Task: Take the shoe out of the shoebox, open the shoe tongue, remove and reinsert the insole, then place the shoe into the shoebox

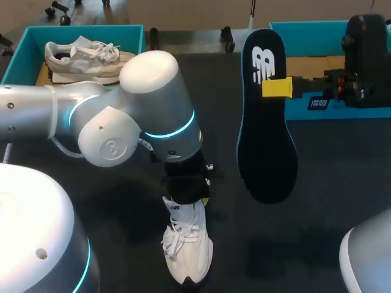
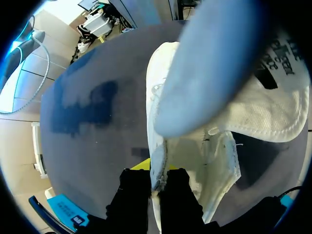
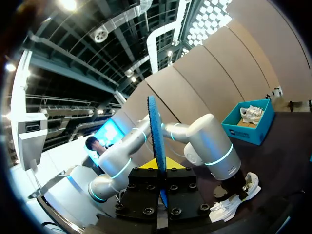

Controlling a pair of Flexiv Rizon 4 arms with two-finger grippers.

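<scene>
Insole (image 1: 267, 140) out, shoe (image 1: 186, 247) down on the table (image 1: 330, 183)
The right gripper (image 1: 278, 88) is clamped on the dark insole, held above the table; the left gripper (image 2: 158, 171) pinches the white shoe by its collar, well apart from the teal shoebox (image 1: 91, 28). Removal looks done; reinserting and boxing remain. The left arm (image 1: 156, 116) hides the heel from overhead, and a second shoe (image 1: 82, 58) lies in the box

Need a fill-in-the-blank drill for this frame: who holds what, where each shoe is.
1. The right gripper is shut on the ____.
2. The left gripper grips the white shoe, which stands on the ____.
3. A second shoe lies inside a teal ____.
Missing words: insole; table; shoebox.
</scene>
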